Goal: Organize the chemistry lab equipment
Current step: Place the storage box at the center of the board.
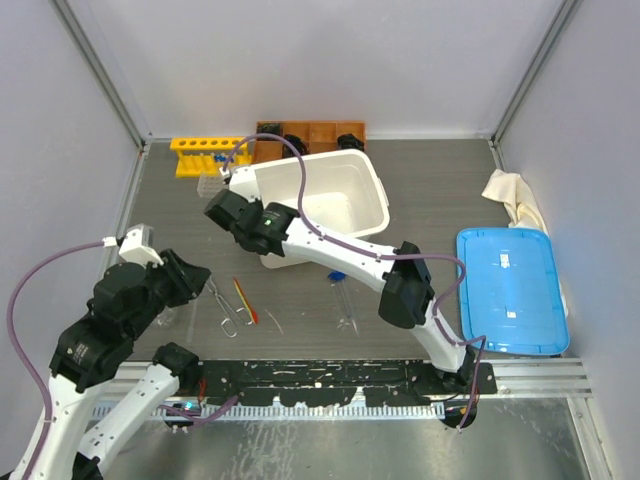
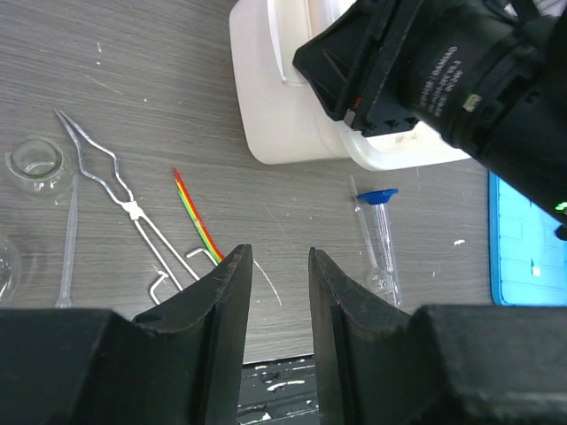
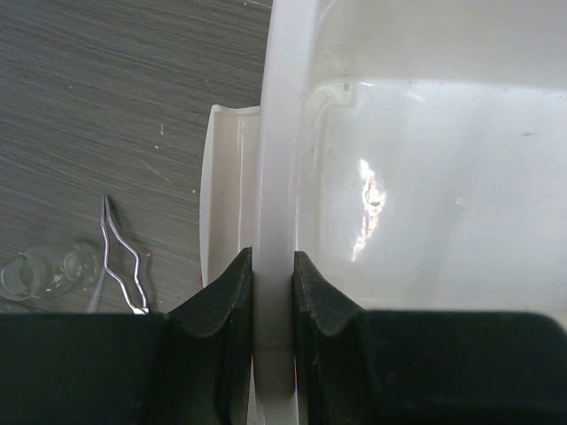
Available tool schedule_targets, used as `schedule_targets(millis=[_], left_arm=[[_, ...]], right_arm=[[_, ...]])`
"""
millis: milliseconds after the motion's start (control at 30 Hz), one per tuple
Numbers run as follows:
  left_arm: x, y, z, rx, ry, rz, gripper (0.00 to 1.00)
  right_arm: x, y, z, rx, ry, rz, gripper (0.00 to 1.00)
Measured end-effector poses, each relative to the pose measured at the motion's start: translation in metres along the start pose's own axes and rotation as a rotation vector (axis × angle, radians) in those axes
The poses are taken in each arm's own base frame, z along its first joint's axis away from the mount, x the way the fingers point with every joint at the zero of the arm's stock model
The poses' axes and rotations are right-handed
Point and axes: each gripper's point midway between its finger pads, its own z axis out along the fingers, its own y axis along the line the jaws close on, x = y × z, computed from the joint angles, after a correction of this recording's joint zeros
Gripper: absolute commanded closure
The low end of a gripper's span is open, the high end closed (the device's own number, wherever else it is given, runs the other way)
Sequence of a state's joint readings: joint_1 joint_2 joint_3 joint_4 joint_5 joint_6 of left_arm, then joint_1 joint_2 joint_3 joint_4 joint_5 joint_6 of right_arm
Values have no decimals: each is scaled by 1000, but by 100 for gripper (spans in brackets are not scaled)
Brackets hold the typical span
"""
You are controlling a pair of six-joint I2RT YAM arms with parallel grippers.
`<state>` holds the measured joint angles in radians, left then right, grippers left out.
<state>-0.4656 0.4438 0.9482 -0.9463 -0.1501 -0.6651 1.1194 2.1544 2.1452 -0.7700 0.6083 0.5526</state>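
- The right gripper (image 3: pixel 273 274) pinches the left rim of the white plastic bin (image 1: pixel 330 195), one finger on each side of the wall.
- The left gripper (image 2: pixel 279 261) hovers over the table (image 1: pixel 430 190) at the near left, jaws spread with nothing between them.
- The metal tongs (image 2: pixel 124 204) lie near-left of the bin, and the thin red-orange stick (image 2: pixel 197 217) lies just right of them.
- A small clear glass flask (image 2: pixel 37 164) sits left of the tongs.
- A blue-capped test tube (image 2: pixel 383 239) lies just near of the bin.
- The yellow tube rack (image 1: pixel 205 157) stands at the far left, blue caps showing in it.
- A blue lid (image 1: pixel 510 290) lies at the right.
- White print on the right arm (image 2: pixel 443 71) is too blurred to read.
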Motion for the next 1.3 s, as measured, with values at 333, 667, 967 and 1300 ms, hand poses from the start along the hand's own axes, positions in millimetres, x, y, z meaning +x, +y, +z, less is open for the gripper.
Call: schedule_targets(millis=[333, 667, 967, 1300], left_arm=[[0, 8, -1, -43, -1, 4, 67], [3, 8, 8, -60, 20, 9, 65], [8, 6, 38, -84, 52, 16, 65], [1, 5, 63, -119, 50, 46, 64]], right_arm=[[17, 11, 18, -9, 20, -33, 76], [15, 25, 10, -74, -6, -24, 50], [-35, -23, -79, -27, -164, -45, 34], [-107, -215, -31, 297, -208, 81, 34]])
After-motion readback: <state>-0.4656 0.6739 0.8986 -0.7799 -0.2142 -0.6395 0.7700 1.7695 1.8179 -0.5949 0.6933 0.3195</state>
